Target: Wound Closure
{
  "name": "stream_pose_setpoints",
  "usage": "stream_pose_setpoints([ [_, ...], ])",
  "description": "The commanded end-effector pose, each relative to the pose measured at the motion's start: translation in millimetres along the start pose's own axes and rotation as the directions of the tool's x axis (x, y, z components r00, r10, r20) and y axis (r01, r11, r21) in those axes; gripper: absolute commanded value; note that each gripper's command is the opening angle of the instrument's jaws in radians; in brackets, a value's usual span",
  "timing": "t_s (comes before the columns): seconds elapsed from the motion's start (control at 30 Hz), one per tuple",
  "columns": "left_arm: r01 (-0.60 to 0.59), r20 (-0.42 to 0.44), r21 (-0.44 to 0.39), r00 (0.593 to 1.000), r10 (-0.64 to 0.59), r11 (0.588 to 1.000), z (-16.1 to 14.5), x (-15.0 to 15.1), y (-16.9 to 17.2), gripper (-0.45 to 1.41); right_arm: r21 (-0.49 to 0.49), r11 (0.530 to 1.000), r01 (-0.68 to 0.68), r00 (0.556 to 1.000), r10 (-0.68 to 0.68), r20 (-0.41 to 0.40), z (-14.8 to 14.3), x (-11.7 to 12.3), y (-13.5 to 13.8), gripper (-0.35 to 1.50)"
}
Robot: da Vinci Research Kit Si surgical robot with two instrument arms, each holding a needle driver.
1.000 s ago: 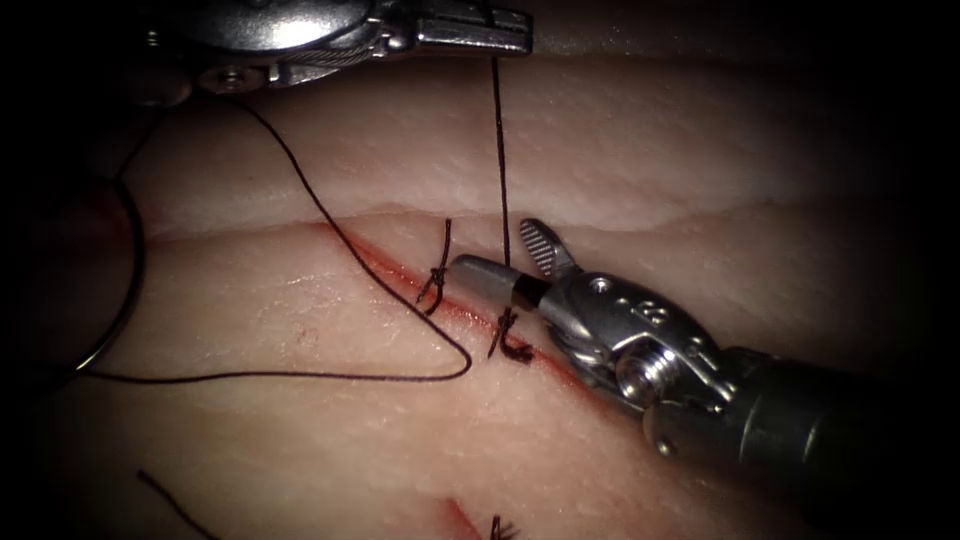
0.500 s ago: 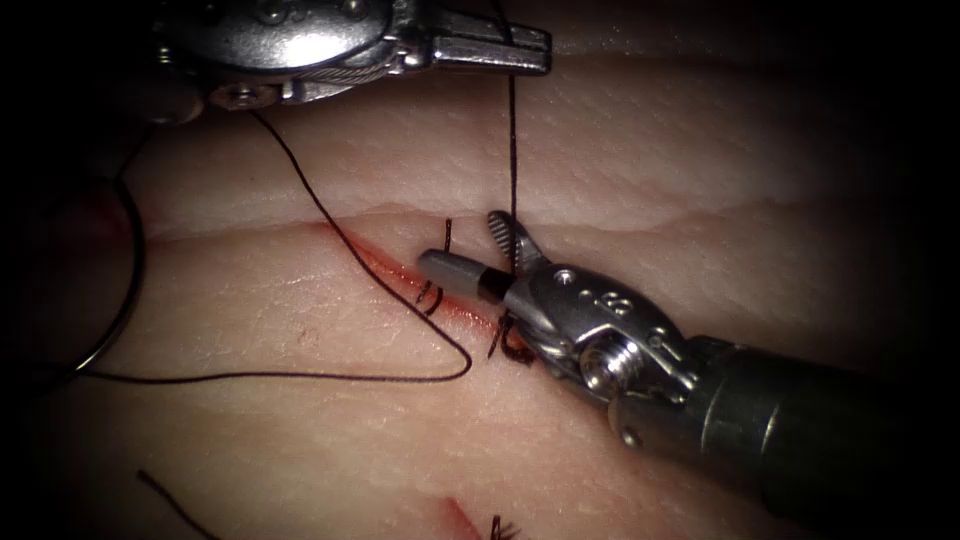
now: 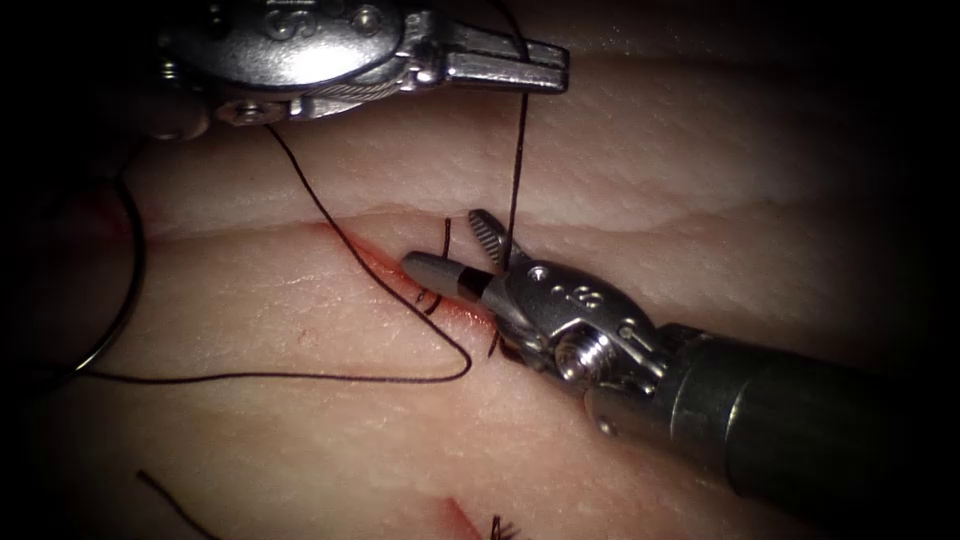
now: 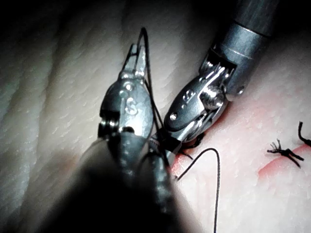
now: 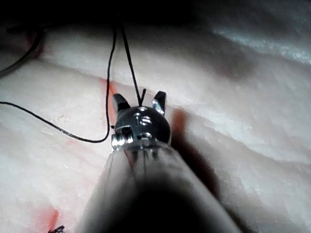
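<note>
My left tool (image 3: 558,78) is at the top, shut on the dark thread (image 3: 516,170), which runs taut down to a knot (image 3: 503,343) on the cut (image 3: 372,262). My right tool (image 3: 440,243) comes in from the right and lies low over the cut, its jaws standing apart on either side of that taut strand, holding nothing. In the right wrist view the thread (image 5: 131,73) passes between the two fingers (image 5: 159,101). The curved needle (image 3: 134,270) lies free on the tissue (image 3: 650,160) far left of the cut, not held. The left wrist view has the left tool (image 4: 136,54) on the thread beside the right tool (image 4: 194,109).
A slack loop of thread (image 3: 440,372) trails from the needle across the tissue left of the cut and climbs toward the left tool. An earlier stitch (image 3: 438,285) with short ends sits on the cut by the right tool's lower jaw. Another knot (image 3: 500,526) lies at the bottom edge. Red fluid lines the cut.
The right tool has slid left and up along the cut until its parted jaws straddle the taut thread. The left tool has shifted a little to the right, still holding the thread.
</note>
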Motion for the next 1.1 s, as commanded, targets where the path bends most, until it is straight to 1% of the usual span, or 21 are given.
stream_pose_setpoints([
  [0.03, -0.003, -0.001, 0.000, 1.000, 0.003, 1.000, 0.8, -0.1, -0.4, -0.45, 0.000, 1.000, 0.000, 1.000, 0.000, -0.003, 0.8, 0.2, -0.4, -0.35],
  [0.13, -0.004, -0.007, -0.005, 1.000, 0.004, 1.000, 1.0, 0.2, -0.2, -0.45, -0.039, 0.999, -0.007, 1.000, 0.007, -0.018, 0.6, 0.6, -0.3, -0.35],
  [0.23, -0.005, -0.008, -0.008, 1.000, 0.005, 1.000, 0.9, 0.3, 0.1, -0.45, -0.036, 0.999, -0.015, 0.999, 0.013, -0.052, -0.2, 1.2, 0.1, -0.35],
  [0.27, -0.005, -0.009, -0.010, 1.000, 0.005, 1.000, 0.9, 0.4, 0.2, -0.45, -0.030, 0.999, -0.017, 0.999, 0.015, -0.052, -0.7, 1.4, 0.4, 0.07],
  [0.3, -0.005, -0.009, -0.011, 1.000, 0.005, 1.000, 0.8, 0.4, 0.3, -0.45, -0.024, 1.000, -0.016, 0.999, 0.015, -0.050, -1.1, 1.4, 0.5, 0.54],
  [0.33, -0.006, -0.009, -0.011, 1.000, 0.006, 1.000, 0.9, 0.5, 0.5, -0.45, -0.019, 1.000, -0.015, 0.999, 0.014, -0.048, -1.5, 1.4, 0.7, 0.81],
  [0.37, -0.006, -0.011, -0.014, 1.000, 0.006, 1.000, 0.9, 0.6, 0.6, -0.45, -0.016, 1.000, -0.014, 0.999, 0.014, -0.046, -1.9, 1.4, 0.9, 0.96],
  [0.4, -0.007, -0.011, -0.015, 1.000, 0.007, 1.000, 1.0, 0.8, 0.9, -0.45, -0.006, 1.000, -0.013, 0.999, 0.012, -0.043, -2.7, 1.4, 1.2, 1.06],
  [0.5, -0.016, -0.018, -0.022, 1.000, 0.015, 1.000, 1.5, 1.4, 1.8, -0.45, 0.021, 1.000, -0.007, 0.999, 0.007, -0.033, -5.1, 1.3, 2.2, 1.16],
  [0.57, -0.019, -0.026, -0.030, 0.999, 0.019, 0.999, 2.0, 2.0, 2.5, -0.45, 0.026, 1.000, -0.003, 1.000, 0.004, -0.023, -7.3, 1.3, 3.3, 1.23],
  [0.6, -0.027, -0.036, -0.044, 0.999, 0.025, 0.999, 2.4, 2.5, 3.6, -0.45, 0.014, 1.000, 0.001, 1.000, -0.001, -0.011, -9.8, 1.2, 4.6, 1.26],
  [0.7, -0.054, -0.060, -0.081, 0.997, 0.050, 0.995, 3.0, 2.8, 5.8, -0.45, -0.007, 0.999, 0.049, 0.999, -0.049, 0.004, -13.2, 1.0, 6.9, 1.28],
  [0.8, -0.053, -0.066, -0.108, 0.997, 0.046, 0.993, 3.6, 2.3, 8.8, -0.45, -0.014, 0.998, 0.059, 0.998, -0.059, -0.005, -15.9, 0.7, 9.1, 1.26],
  [0.93, -0.061, -0.072, -0.152, 0.996, 0.051, 0.987, 4.4, 1.0, 13.0, -0.45, -0.028, 0.997, 0.074, 0.997, -0.074, 0.001, -18.2, 0.1, 11.2, 1.26],
  [1.0, -0.062, -0.058, -0.193, 0.997, 0.051, 0.979, 4.6, 0.2, 15.2, 0.15, -0.037, 0.996, 0.077, 0.997, -0.077, 0.003, -18.8, -0.1, 11.8, 1.26],
  [1.03, -0.071, -0.048, -0.216, 0.997, 0.062, 0.974, 4.7, -0.2, 16.1, 0.31, -0.041, 0.996, 0.078, 0.997, -0.078, 0.003, -19.0, -0.2, 12.0, 1.26],
  [1.1, -0.080, -0.008, -0.275, 0.997, 0.081, 0.958, 4.6, -1.0, 18.1, 0.74, -0.042, 0.996, 0.079, 0.997, -0.079, 0.001, -19.2, -0.3, 12.3, 1.24],
])
